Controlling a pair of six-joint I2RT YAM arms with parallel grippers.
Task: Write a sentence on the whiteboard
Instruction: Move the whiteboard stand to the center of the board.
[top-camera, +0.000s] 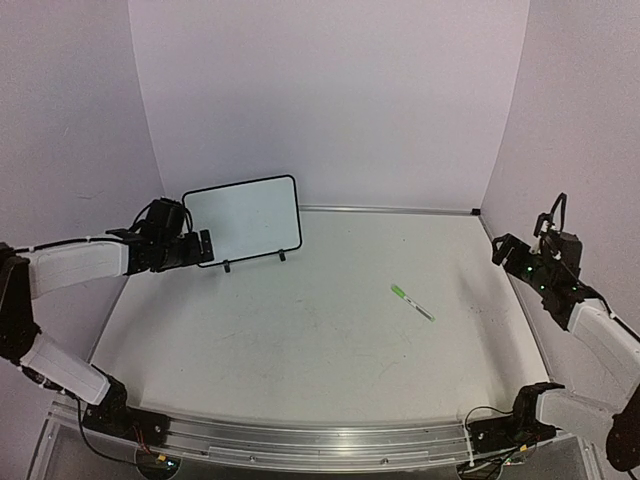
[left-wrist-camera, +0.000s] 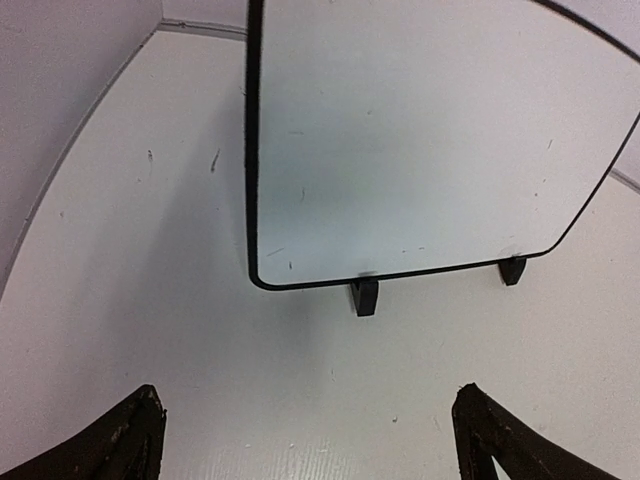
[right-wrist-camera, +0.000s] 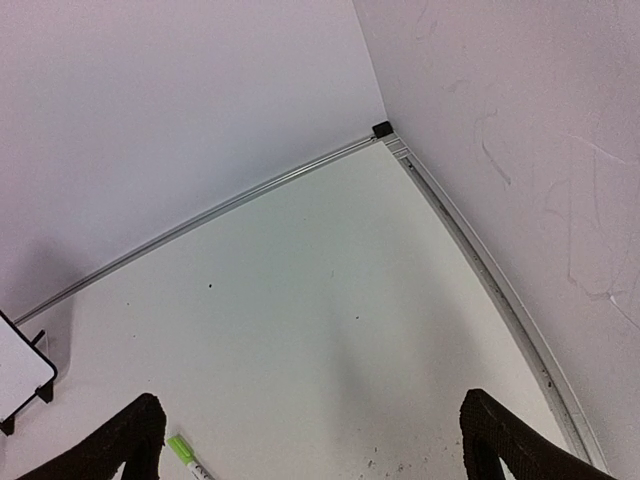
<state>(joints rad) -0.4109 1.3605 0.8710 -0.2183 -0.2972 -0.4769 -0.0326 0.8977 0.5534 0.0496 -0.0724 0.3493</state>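
Walls (top-camera: 330, 90): pale, closing in the back and both sides of the work area.
Table (top-camera: 300, 340): white top with scattered scuffs; a thin metal strip (top-camera: 390, 210) runs along its far edge.
Whiteboard (top-camera: 243, 220): stands upright on the far left part of the table, close to the back wall and tilted slightly back. The thin black frame has rounded corners. In the left wrist view its face (left-wrist-camera: 420, 140) is plain white with a few faint specks; one corner shows at the left edge of the right wrist view (right-wrist-camera: 18, 370).
Left arm (top-camera: 75, 265): reaches in from the left, level with the board's lower left corner.
Right arm (top-camera: 600, 335): raised along the right wall, well apart from the board.
Left gripper (top-camera: 205, 247): jaws spread wide with nothing between them, just beside the board's left edge and facing it (left-wrist-camera: 308, 400).
Right gripper (top-camera: 503, 250): jaws spread wide, holding nothing, pointed at the far right corner of the table (right-wrist-camera: 310, 402).
Green marker (top-camera: 411, 301): lies flat on the table right of centre, between board and right gripper, touching neither (right-wrist-camera: 185, 452).
Feet (left-wrist-camera: 365, 297): two small black stands under the board's bottom edge, resting on the table.
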